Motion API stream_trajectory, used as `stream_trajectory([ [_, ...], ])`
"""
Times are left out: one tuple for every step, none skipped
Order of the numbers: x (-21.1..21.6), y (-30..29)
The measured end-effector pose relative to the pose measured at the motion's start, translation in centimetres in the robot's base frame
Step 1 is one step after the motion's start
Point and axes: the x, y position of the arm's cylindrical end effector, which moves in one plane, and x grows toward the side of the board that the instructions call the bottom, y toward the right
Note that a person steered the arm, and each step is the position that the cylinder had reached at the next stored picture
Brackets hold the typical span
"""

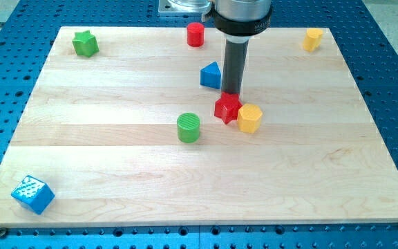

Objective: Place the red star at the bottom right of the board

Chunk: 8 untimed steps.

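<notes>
Resting just behind the red star (227, 108), the tip (231, 94) carried no claw to read. The yellow block (249, 118) touched the star's right, so a push risked dragging both.

The arm comes in from the view's top centre, its wide silver-and-black cylindrical wrist housing (240, 15) cut off by the frame edge. Out of it drops the straight dark rod (233, 66), hanging near vertical, no visible lean to either side. My tip (231, 95) is down at the light wooden tabletop (116, 159), a little above the view's centre and just right of the midline.
</notes>
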Motion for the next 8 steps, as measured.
stream_trajectory([
  [2.7, -0.3],
  [5.9, -1.0],
  [7.6, -1.5],
  [8.5, -2.0],
  [8.5, -4.4],
  [9.0, -8.0],
  [12.0, -7.2],
  [12.8, -3.4],
])
